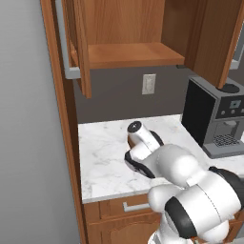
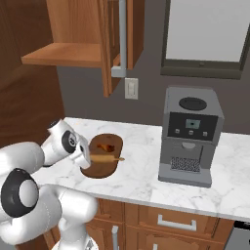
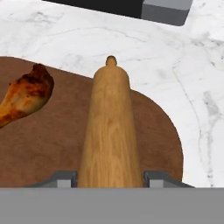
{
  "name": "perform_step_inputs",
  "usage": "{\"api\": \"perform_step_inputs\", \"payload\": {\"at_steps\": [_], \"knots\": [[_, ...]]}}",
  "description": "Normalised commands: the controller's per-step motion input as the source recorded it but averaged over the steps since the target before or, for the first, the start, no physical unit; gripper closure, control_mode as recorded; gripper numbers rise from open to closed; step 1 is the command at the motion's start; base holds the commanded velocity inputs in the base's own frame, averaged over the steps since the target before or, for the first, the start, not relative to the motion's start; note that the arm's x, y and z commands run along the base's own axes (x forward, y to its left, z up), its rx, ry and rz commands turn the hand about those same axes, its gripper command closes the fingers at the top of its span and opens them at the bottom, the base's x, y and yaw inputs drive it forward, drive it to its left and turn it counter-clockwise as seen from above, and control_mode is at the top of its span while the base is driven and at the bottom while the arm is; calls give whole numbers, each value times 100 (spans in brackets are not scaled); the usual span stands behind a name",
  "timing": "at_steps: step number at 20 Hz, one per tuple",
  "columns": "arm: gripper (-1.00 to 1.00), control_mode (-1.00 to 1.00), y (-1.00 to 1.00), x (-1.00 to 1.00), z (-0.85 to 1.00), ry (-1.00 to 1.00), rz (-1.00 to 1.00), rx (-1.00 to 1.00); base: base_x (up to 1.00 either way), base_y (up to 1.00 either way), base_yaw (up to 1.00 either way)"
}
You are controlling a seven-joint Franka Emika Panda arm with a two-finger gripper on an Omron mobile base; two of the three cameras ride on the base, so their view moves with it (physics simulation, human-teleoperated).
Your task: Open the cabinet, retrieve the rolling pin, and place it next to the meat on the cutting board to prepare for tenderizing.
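Tool [image 3: 109, 177] grips pin [image 3: 110, 127]; its long axis points to 12 o'clock over board [image 3: 52, 144], meat [image 3: 24, 98] at 10 o'clock.

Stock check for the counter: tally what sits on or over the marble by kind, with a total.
Cutting board: 1
Meat: 1
Rolling pin, between the gripper fingers: 1
Coffee machine: 1
Total: 4

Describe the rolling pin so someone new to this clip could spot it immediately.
Find the white marble counter left of the grey coffee machine; a dark oval cutting board lies there. The rolling pin is the pale wooden cylinder over the board, between the gripper fingertips, beside the darker, irregular meat.
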Motion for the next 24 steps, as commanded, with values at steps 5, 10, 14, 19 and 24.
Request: {"api": "perform_step_inputs", "payload": {"at_steps": [5,10,14,19,24], "knots": [[100,-100,0,18,-25,1,0,0,0,0,0],[100,-100,-4,8,-17,0,0,5,0,0,0],[-100,-100,-7,2,-26,0,0,3,0,0,0],[-100,-100,0,3,-18,2,0,1,0,0,0],[-100,-100,-6,-3,-1,0,-2,0,0,0,0]]}}
